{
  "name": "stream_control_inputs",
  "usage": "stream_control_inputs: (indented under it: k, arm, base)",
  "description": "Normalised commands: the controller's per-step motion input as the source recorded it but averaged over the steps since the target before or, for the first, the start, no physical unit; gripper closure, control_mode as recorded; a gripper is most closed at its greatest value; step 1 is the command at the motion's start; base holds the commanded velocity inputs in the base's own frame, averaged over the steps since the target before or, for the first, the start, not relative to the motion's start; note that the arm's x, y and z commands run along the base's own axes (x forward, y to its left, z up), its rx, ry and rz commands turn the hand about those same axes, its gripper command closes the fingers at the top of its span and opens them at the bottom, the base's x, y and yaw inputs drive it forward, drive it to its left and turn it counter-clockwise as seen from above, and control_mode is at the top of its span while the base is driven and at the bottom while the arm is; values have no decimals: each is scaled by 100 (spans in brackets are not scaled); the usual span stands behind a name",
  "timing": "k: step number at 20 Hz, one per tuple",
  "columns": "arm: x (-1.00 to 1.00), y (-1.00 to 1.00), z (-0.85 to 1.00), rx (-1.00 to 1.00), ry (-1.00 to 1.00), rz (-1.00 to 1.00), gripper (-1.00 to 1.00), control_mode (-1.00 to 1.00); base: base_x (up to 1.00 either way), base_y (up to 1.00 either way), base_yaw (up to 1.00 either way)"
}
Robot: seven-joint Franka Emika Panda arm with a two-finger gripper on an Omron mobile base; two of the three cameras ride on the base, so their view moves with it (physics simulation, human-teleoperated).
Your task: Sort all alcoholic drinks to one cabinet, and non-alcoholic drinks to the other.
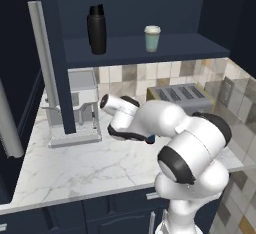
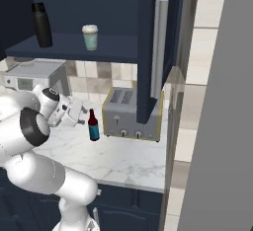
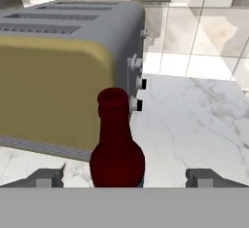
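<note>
Marble counter point(image 1: 75, 170) carries toaster point(image 2: 131, 114), beneath navy cabinet point(image 1: 145, 48).

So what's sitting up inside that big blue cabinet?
On the cabinet shelf stand a tall black flask and a small teal cup with a white lid, apart from each other. The door edge hides the shelf's far left end.
</note>
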Motion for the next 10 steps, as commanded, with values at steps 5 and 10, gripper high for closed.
stream_control_inputs:
  k: [5,10]
  arm:
    - [0,-3,-13,-6,4,-4,-100,-100]
    - [0,-12,-10,-6,3,-5,-100,-100]
  base:
    - [0,0,0]
    - [0,0,0]
